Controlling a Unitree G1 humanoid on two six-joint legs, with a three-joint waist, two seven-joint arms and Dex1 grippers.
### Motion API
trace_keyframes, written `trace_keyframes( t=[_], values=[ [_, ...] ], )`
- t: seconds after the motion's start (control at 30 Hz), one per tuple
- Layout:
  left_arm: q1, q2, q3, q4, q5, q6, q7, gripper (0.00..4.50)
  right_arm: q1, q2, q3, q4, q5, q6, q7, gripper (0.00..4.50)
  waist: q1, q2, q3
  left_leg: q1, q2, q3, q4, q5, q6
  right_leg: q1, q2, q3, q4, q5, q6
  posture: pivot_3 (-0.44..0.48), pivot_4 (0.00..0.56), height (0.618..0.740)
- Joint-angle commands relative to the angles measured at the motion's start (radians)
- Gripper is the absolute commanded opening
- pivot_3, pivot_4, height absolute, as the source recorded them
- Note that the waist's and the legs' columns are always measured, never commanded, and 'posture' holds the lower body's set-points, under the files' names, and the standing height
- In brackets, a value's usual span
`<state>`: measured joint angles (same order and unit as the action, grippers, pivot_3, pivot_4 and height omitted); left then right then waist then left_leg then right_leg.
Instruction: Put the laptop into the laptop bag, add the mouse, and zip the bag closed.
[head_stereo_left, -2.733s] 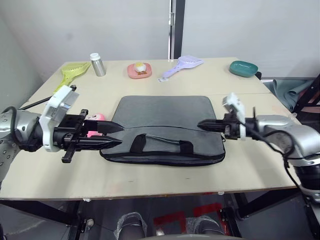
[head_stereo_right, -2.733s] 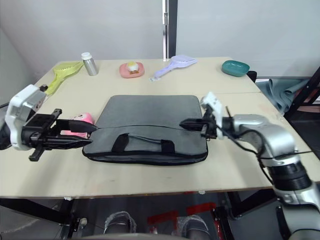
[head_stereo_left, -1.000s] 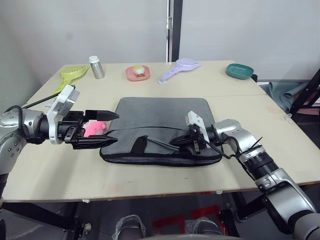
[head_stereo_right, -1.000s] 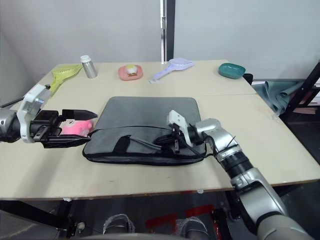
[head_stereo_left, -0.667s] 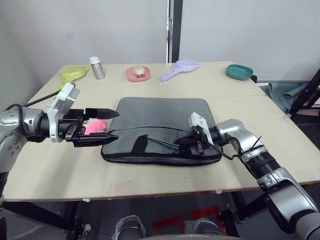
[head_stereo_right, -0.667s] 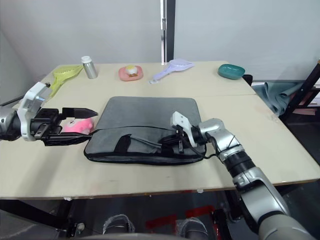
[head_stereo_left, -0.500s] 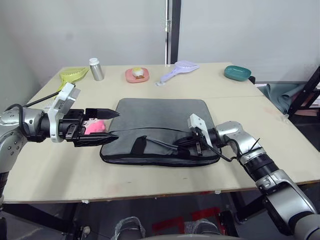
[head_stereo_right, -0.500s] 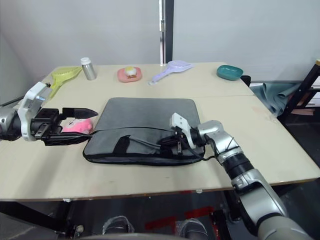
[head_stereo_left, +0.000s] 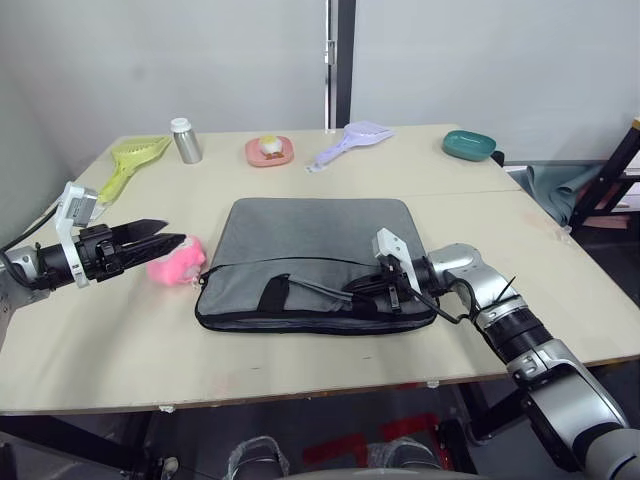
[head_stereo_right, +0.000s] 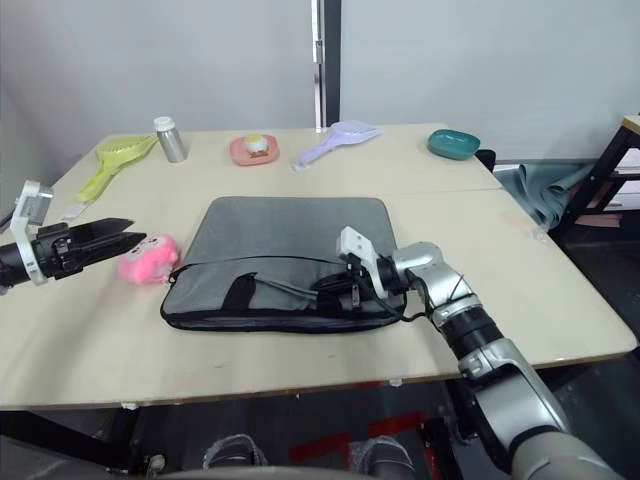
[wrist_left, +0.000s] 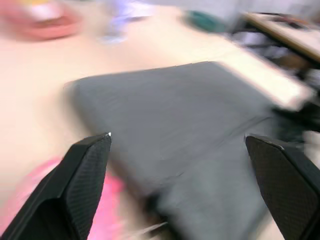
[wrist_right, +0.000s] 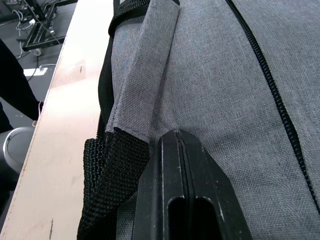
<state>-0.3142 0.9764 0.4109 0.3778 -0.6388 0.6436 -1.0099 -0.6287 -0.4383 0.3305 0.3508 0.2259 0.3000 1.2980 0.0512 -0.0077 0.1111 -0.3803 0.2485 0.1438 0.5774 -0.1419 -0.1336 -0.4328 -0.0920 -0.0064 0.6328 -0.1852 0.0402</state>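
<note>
1. The laptop bag (head_stereo_left: 315, 262) lies flat on the desk (head_stereo_left: 330, 365) at the middle of the left eye view, its black strap handles along the lower edge, nearest the camera

2. The right gripper (head_stereo_left: 352, 291) sits low on the bag's front right part, at the lower centre right of the frame, beside the black handle; its fingers are together. The right wrist view brings out what the head views cannot: the two black fingers (wrist_right: 182, 200) pressed flat against each other, resting on grey weave next to the woven black handle (wrist_right: 107, 170), with a zipper line (wrist_right: 270, 85) running across the upper right of that frame. Whether anything is pinched between them I cannot tell

3. The left gripper (head_stereo_left: 165, 238) hovers at the left middle of the left eye view, clear of the bag, tips just beside a pink plush toy (head_stereo_left: 177, 260) that lies on the desk by the bag's left end. The left wrist view shows its fingers (wrist_left: 82, 180) wide apart, the bag's grey top between them and a blurred pink patch at the lower left

4. Along the upper part of the left eye view, left to right: a yellow-green scoop (head_stereo_left: 130, 160), a metal bottle (head_stereo_left: 186, 141), a pink dish (head_stereo_left: 269, 151), a lilac scoop (head_stereo_left: 352, 140), a teal dish (head_stereo_left: 469, 145)
</note>
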Motion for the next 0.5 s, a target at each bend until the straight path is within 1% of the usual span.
trace_keyframes(
  t=[0.03, 0.13, 0.3, 0.4, 0.5],
  values=[
    [-0.069, -0.02, -0.029, 0.12, 0.094, -0.082, 0.069, 4.47, 0.036, -0.007, 0.061, 0.047, -0.069, 0.04, -0.002, 0.0, 0.0, -0.001, -0.001, 0.0, 0.0, 0.0, 0.0, 0.0, 0.0, 0.0, 0.0, 0.0, -0.001, 0.0, 0.0, 0.0, 0.15, 0.74],
    [-0.133, -0.046, -0.032, 0.222, 0.097, -0.046, 0.068, 4.47, 0.036, -0.006, 0.059, 0.043, -0.067, 0.043, -0.006, 0.0, 0.001, -0.004, -0.003, 0.0, 0.0, 0.0, -0.001, 0.0, 0.0, 0.0, 0.0, -0.001, -0.002, 0.0, 0.0, 0.0, 0.15, 0.74],
    [-0.216, -0.082, -0.083, 0.363, 0.145, -0.007, 0.068, 4.47, 0.051, -0.002, 0.062, 0.02, -0.066, 0.05, -0.017, 0.0, 0.0, -0.004, -0.003, -0.001, 0.0, 0.0, -0.002, 0.0, 0.0, 0.0, 0.0, -0.001, -0.003, 0.0, 0.0, 0.0, 0.15, 0.74],
    [-0.224, -0.097, -0.139, 0.394, 0.185, -0.001, 0.026, 4.47, 0.059, -0.003, 0.064, 0.008, -0.067, 0.053, -0.022, 0.0, -0.002, -0.004, -0.003, -0.001, 0.0, 0.0, -0.003, 0.0, 0.0, 0.0, 0.0, -0.001, -0.004, 0.0, 0.0, 0.0, 0.15, 0.74],
    [-0.241, -0.109, -0.172, 0.45, 0.224, -0.008, 0.027, 4.47, 0.063, -0.004, 0.064, -0.004, -0.067, 0.058, -0.028, 0.0, -0.002, -0.004, -0.003, -0.001, 0.0, 0.0, -0.005, 0.0, 0.0, 0.0, 0.0, -0.001, -0.005, 0.0, 0.0, 0.0, 0.15, 0.74]
  ],
)
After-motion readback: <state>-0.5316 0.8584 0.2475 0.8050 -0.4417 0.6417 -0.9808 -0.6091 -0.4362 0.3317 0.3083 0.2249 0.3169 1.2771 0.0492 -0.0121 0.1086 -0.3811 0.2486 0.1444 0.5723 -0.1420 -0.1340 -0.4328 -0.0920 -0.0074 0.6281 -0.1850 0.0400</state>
